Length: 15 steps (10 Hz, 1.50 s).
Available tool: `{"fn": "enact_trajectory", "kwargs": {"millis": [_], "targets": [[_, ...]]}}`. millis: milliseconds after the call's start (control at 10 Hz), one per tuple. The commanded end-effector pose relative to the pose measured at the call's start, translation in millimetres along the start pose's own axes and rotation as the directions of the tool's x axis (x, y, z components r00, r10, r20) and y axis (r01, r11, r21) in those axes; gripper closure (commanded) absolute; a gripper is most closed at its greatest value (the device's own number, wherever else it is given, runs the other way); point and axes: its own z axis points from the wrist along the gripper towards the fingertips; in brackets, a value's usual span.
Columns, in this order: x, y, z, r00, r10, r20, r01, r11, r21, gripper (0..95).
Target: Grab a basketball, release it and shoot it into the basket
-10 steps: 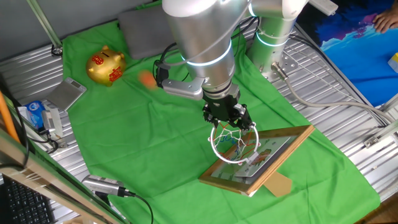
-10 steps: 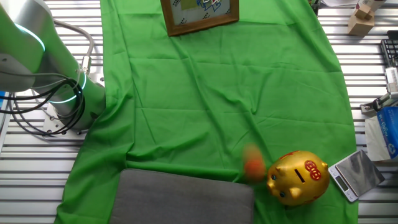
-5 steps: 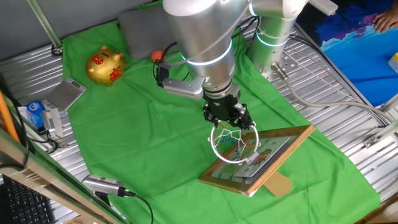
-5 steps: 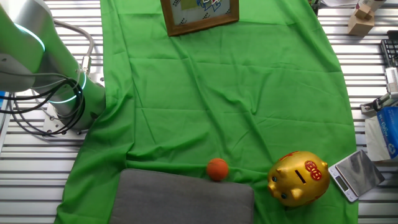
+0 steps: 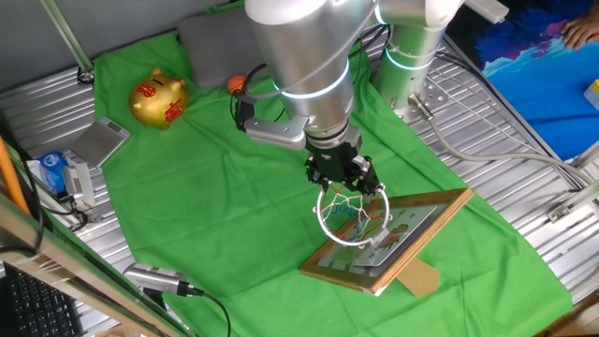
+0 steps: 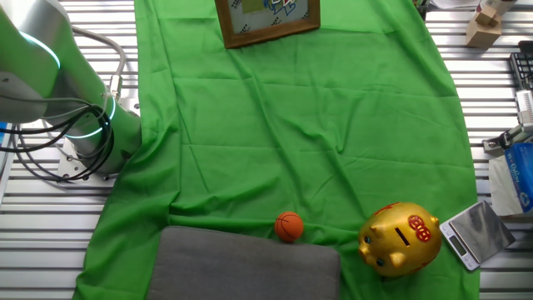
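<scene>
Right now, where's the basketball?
The basketball sits on the green cloth against the grey pad's edge, left of the golden piggy bank in the other fixed view, far from the basket.

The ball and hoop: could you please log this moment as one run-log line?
ball: on cloth by grey pad, outside hoop | hoop: no ball seen in it | end effector: above hoop, state unclear | shot: not in

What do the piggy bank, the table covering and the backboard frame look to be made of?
The piggy bank: glossy gold, likely glazed ceramic or plastic, judging by its highlights. The table covering: matte green cloth, creased and wrinkled. The backboard frame: light brown wood, by its colour; the grain is too small to confirm.
</scene>
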Motion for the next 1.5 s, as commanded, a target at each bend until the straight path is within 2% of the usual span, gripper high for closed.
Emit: {"fn": "enact_trajectory", "kwargs": {"millis": [100,500,600,700,1100,1500], "targets": [[0.0,-0.1,0.0,1.000,0.000,0.000,0.000,1.000,0.000,19.0],[0.0,-0.1,0.0,1.000,0.000,0.000,0.000,1.000,0.000,19.0],[22.1,-6.8,-27.4,0.999,-0.004,-0.041,0.005,1.000,0.016,19.0],[22.4,-6.9,-27.6,0.999,-0.003,-0.040,0.004,1.000,0.015,95.0],[24.6,-8.5,-29.7,0.999,-0.002,-0.040,0.003,1.000,0.015,95.0],[31.8,-25.0,-32.0,0.999,-0.037,-0.038,0.037,0.999,0.011,95.0]]}}
